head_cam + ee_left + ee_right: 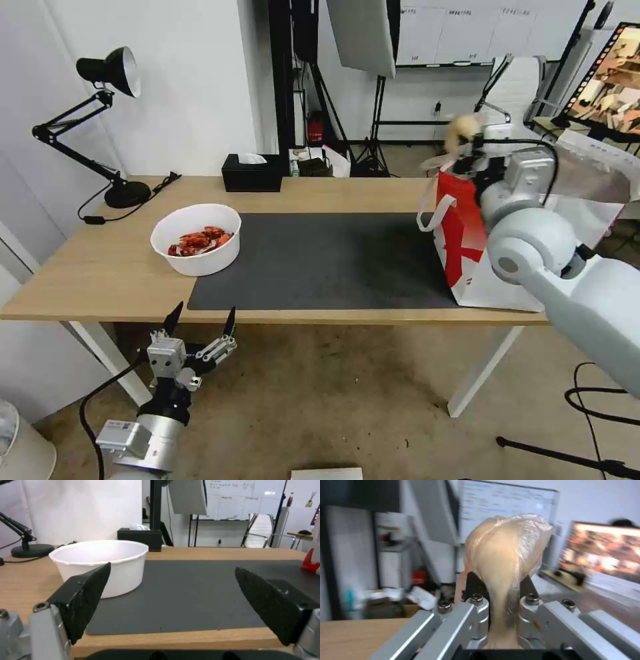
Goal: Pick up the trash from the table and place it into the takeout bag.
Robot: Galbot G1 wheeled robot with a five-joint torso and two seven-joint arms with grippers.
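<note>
My right gripper (470, 148) is shut on the knotted beige plastic bag (506, 555), holding it in the air above the far rim of the white-and-red takeout bag (467, 247) at the right end of the table (100, 267). The beige bag (462, 129) looks blurred in the head view. A white bowl (197, 239) of red crayfish shells stands at the left edge of the dark grey mat (327, 260). My left gripper (202, 319) hangs open just in front of the table's front edge, near the bowl (100, 565); its black fingers (85, 597) hold nothing.
A black tissue box (253, 172) sits at the table's far edge and a black desk lamp (100, 120) at its far left corner. Light stands, a chair and a screen stand behind the table. Cables lie on the floor at the right.
</note>
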